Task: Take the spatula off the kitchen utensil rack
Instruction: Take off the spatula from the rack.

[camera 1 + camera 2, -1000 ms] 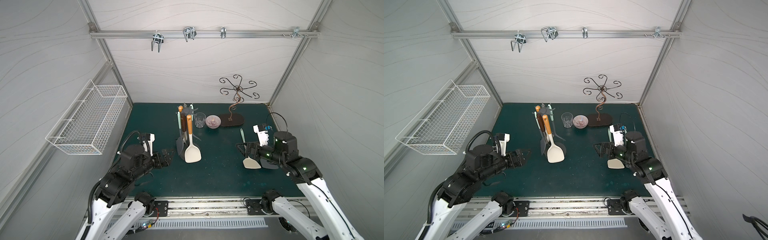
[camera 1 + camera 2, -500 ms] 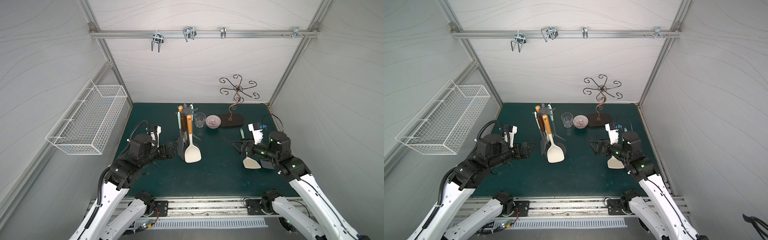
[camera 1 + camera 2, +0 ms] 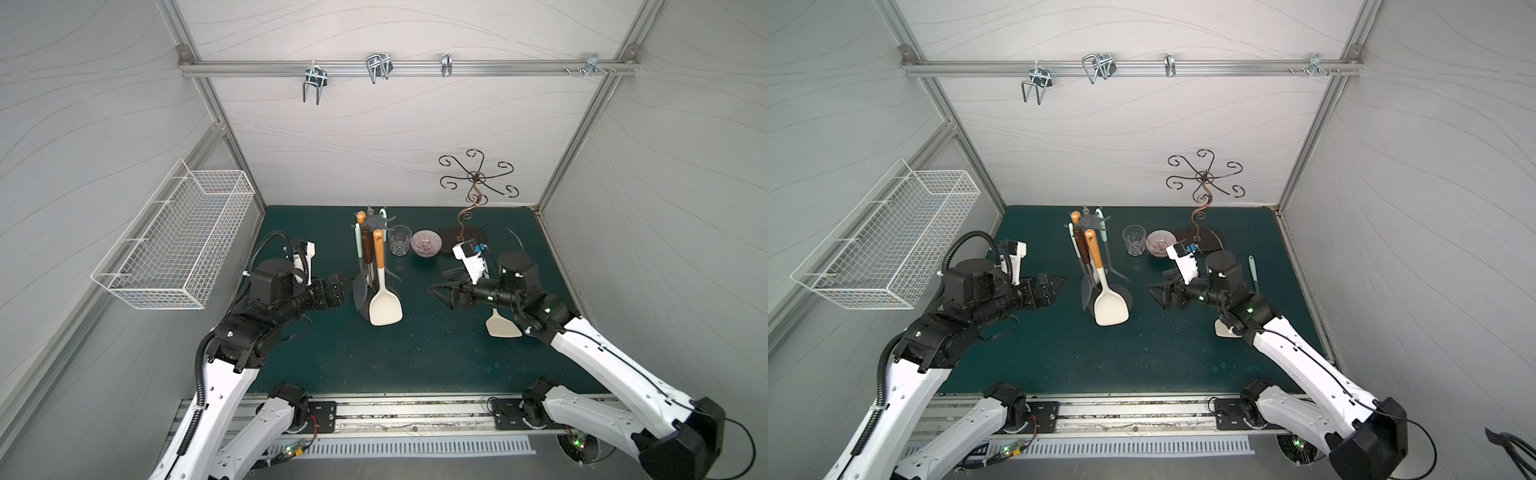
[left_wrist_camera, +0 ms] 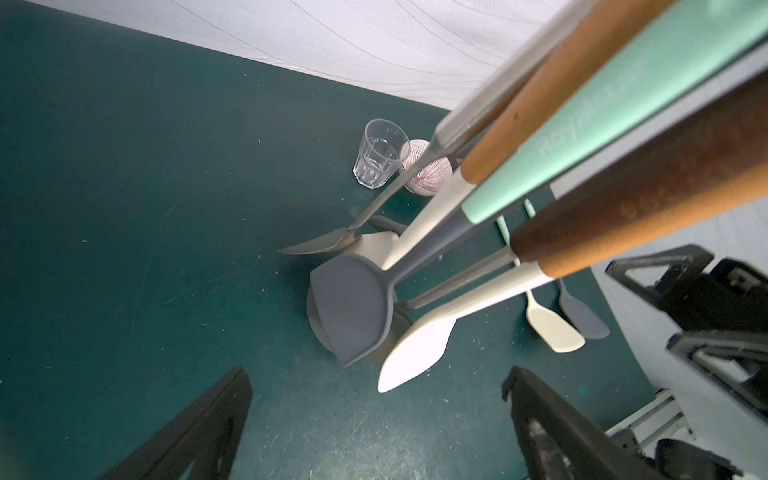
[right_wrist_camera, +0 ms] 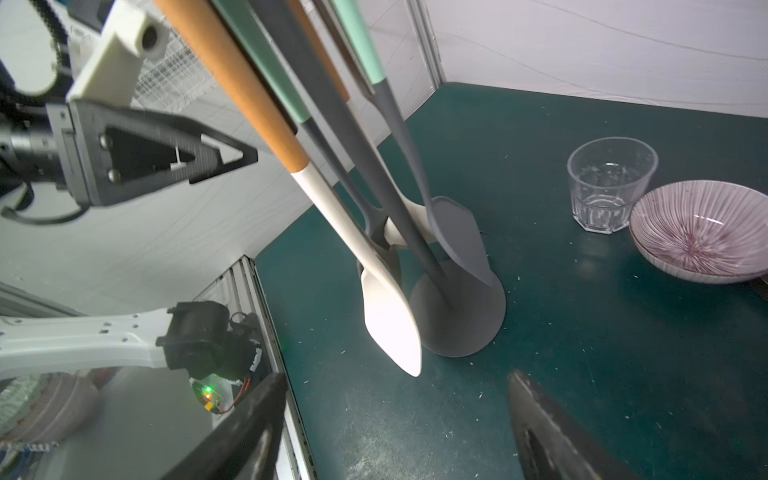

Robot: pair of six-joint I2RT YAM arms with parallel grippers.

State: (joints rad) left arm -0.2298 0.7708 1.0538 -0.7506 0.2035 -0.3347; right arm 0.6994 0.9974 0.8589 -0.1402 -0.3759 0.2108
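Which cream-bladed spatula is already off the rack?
The cream spatula lying flat on the table under the right arm; the others hang from the kitchen utensil rack.

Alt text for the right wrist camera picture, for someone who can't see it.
A dark-grey kitchen utensil rack stands on the green table, hung with spatulas. The nearest, a cream spatula with a wooden handle, hangs ahead of the open right hand. A clear glass and striped bowl sit nearby.

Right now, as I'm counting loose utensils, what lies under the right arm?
A cream spatula lies on the mat under the right arm, its handle partly covered. The left wrist view shows a grey spatula beside it, its blade mostly hidden from above.
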